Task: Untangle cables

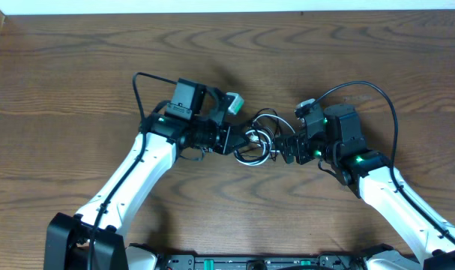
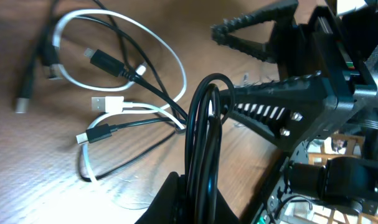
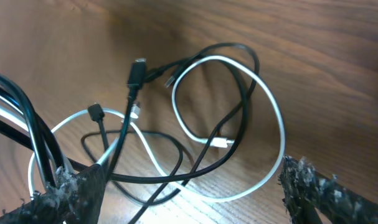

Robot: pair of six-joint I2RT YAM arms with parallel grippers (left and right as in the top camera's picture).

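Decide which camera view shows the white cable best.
Right wrist: the white cable hangs in wide, open loops, close and sharp. Left wrist shows its USB plug and one loop, off to a side. Overhead shows only a tiny tangle.

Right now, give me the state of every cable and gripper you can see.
black cable: tangled with the white one, some strands pinched in the left gripper, the rest hanging in the air below it.
white cable: looped, crossing through the black cable, hanging from the left gripper with it.
left gripper: shut on the black cable.
right gripper: open, fingers apart at the tangle.
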